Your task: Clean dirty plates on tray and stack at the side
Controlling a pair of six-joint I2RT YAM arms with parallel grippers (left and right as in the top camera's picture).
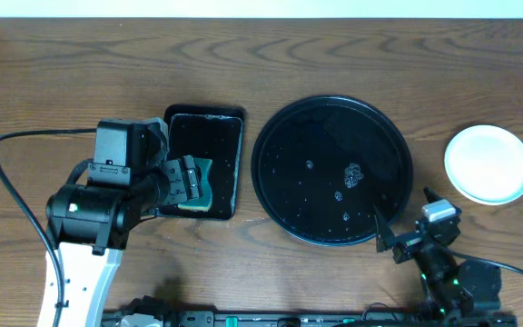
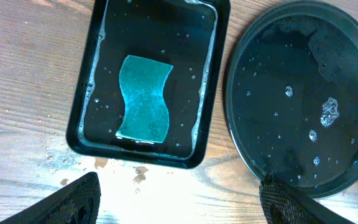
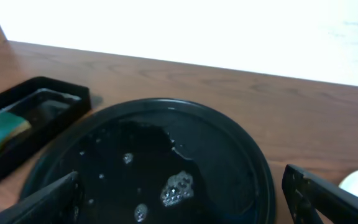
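Counter (image 1: pixel 62 82): brown wood grain, with a pale wall along its far edge.
Tray (image 1: pixel 307 127): round and glossy black, sitting mid-counter. It carries no plates, only suds (image 1: pixel 352 173) and scattered droplets.
Small tray (image 1: pixel 205 136): rectangular, just left of the round one. It holds shallow water.
Plates (image 1: pixel 488 163): pale and round, on the counter to the right of the tray and apart from its rim. From above I cannot tell how many are stacked there.
Sponge (image 2: pixel 143 98): green, lying flat in the small tray with its long axis along the tray's length.
Left fingers (image 2: pixel 79 199): spread wide and holding nothing. They hang over the near end of the small tray, with the sponge straight ahead.
Right fingers (image 3: pixel 316 190): also spread wide and empty, at the tray's near right edge.
Deciding relation: the plates lie to the right of the tray, so the right arm is much the nearer. The left arm is nearer the sponge.
Progress: with the tray bare, the task looks close to finished.
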